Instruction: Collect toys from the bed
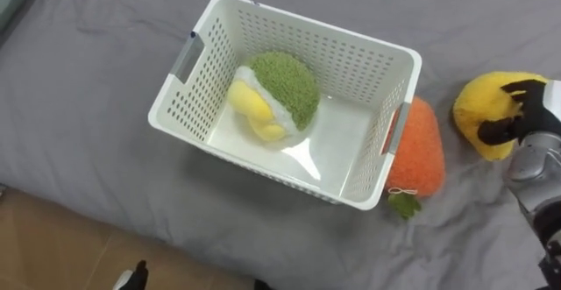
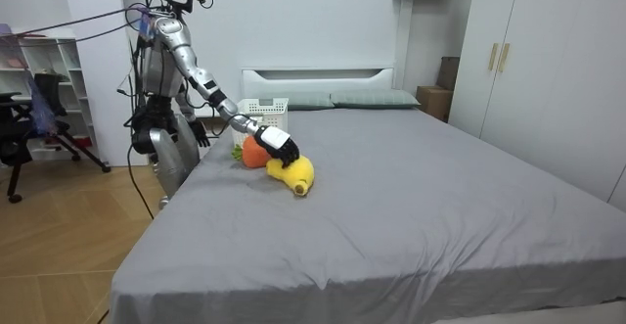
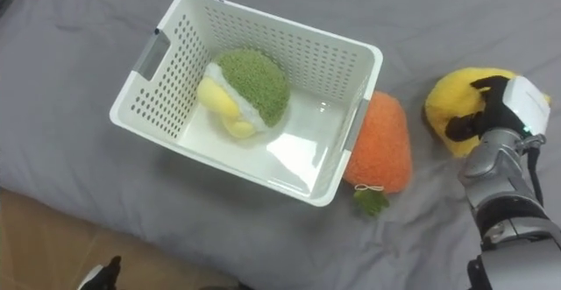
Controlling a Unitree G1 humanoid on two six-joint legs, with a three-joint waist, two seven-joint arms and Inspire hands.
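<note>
A white perforated basket [image 1: 307,23] stands on the grey bed, with a green and yellow plush toy [image 1: 285,84] inside it. An orange plush carrot [image 1: 419,150] with a green leaf lies against the basket's right wall. Further right lies a yellow plush toy [image 1: 482,102]. My right hand [image 1: 526,119] rests on it with dark fingers curled over its top and side. In the room view I stand at the bed's side, right arm stretched out to the yellow toy [image 2: 293,174]. My left hand [image 2: 201,130] hangs low by my body.
The bed's near edge runs along the lower left, with wooden floor [image 1: 53,246] below it. The grey cover [image 2: 411,197] stretches wide beyond the toys. Pillows [image 2: 372,99] lie at the headboard. A wardrobe [image 2: 528,50] stands past the bed and an office chair [image 2: 29,109] behind me.
</note>
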